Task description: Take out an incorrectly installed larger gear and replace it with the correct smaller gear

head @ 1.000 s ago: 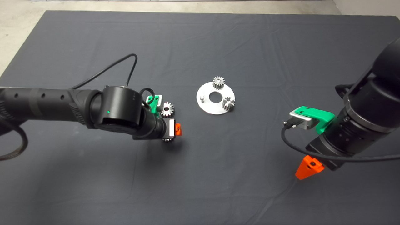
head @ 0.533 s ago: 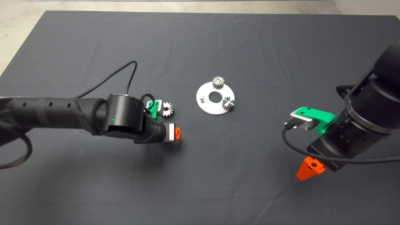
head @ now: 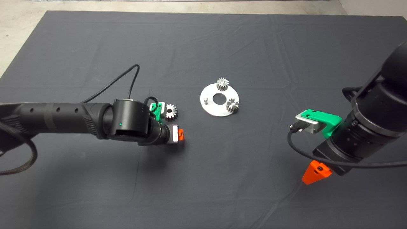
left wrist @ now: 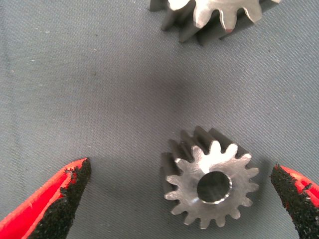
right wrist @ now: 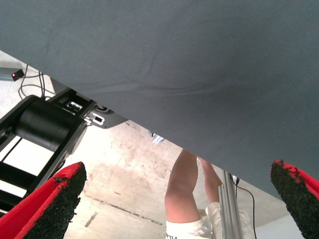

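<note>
My left gripper (head: 178,136) hovers low over the mat, left of the round silver plate (head: 212,109), and its fingers are open. In the left wrist view a silver gear with a pale face and round centre hole, seemingly the smaller gear (left wrist: 212,184), lies flat between the open fingers (left wrist: 60,199), touching neither. The head view hides it under the gripper. A second gear, seemingly the larger gear (head: 171,111), lies on the mat just beyond; its thick teeth show in the left wrist view (left wrist: 214,17). My right gripper (head: 315,171) waits open at the right.
The plate carries two mounted gears, one at its far edge (head: 222,84) and one at its right (head: 232,105), and a bare peg (head: 206,101) at its left. The right wrist view shows the mat's edge, the floor and a person's leg (right wrist: 184,189).
The left arm has sunk lower over the mat. The gear that peeked out under the gripper a second ago is now hidden in the head view. The right arm has barely moved.
</note>
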